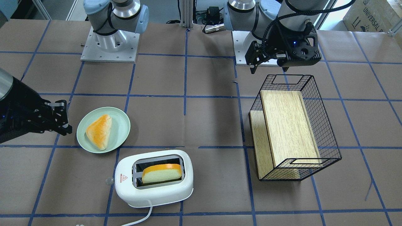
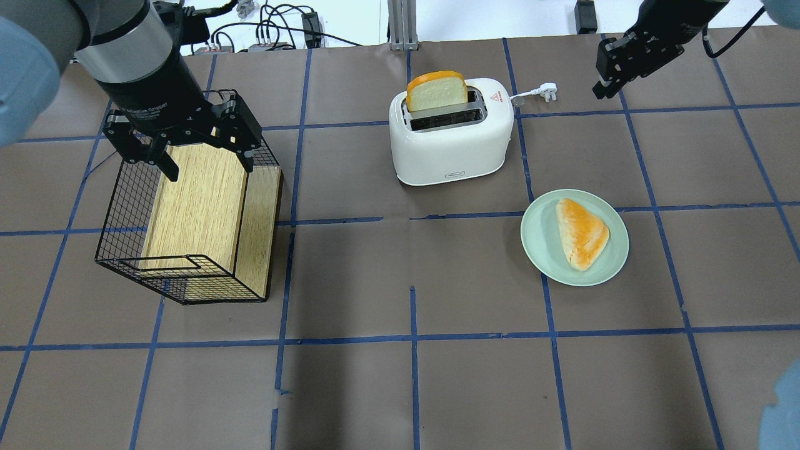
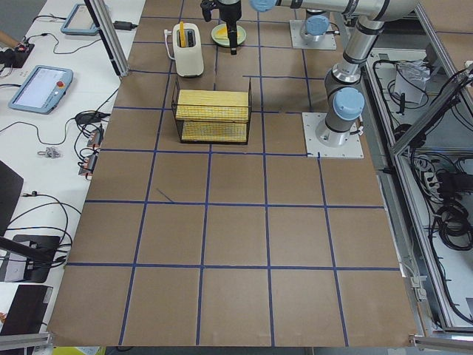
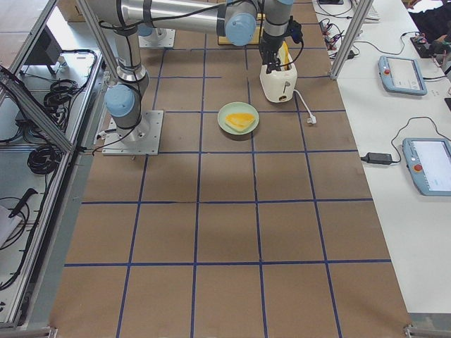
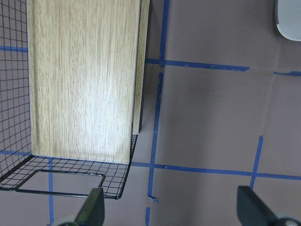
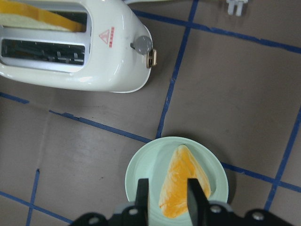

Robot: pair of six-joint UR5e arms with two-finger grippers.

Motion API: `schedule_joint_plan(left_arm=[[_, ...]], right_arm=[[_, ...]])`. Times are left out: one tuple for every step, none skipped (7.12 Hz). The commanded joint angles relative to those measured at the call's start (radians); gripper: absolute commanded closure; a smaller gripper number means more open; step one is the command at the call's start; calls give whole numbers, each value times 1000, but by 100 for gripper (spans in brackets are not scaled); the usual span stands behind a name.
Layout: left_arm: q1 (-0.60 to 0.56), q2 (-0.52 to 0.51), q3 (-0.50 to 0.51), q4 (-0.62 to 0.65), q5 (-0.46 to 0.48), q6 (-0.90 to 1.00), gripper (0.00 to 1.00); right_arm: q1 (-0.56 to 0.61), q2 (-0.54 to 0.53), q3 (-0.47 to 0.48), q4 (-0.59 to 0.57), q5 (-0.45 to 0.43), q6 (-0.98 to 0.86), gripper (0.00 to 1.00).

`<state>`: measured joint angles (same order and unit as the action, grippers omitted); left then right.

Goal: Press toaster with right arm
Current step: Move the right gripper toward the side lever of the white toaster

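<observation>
Left fingers (image 5: 93,209) wide, right fingers (image 6: 142,195) narrower

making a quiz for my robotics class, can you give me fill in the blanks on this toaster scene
The toaster holds ___ bread slice.
The triangular pastry lies on a pale green ___.
The open left gripper hovers above the wire ___.
Missing words: one; plate; basket.

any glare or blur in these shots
Front-facing view: soft highlights on the glossy toaster, no washout. Overhead view: the near pale blue joint cap is out of focus. Left wrist view: the left gripper has blurred fingertips at the bottom edge; the wire basket is sharp.
</observation>
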<state>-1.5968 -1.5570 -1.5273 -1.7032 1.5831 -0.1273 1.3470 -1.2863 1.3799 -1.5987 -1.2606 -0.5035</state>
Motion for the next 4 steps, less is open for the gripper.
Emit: schedule_joint_plan(left_arm=[[0,0,-1,-1,0,0,0],[0,0,-1,0,0,0,0],[0,0,-1,0,0,0,0],[0,0,-1,-1,0,0,0]], right_arm=[[-12,127,-59,-1,148,-1,98],[-12,169,-90,9,209,0,98],[-11,204,-105,8,228,-3,98],[-5,231,-105,3,281,-1,98]])
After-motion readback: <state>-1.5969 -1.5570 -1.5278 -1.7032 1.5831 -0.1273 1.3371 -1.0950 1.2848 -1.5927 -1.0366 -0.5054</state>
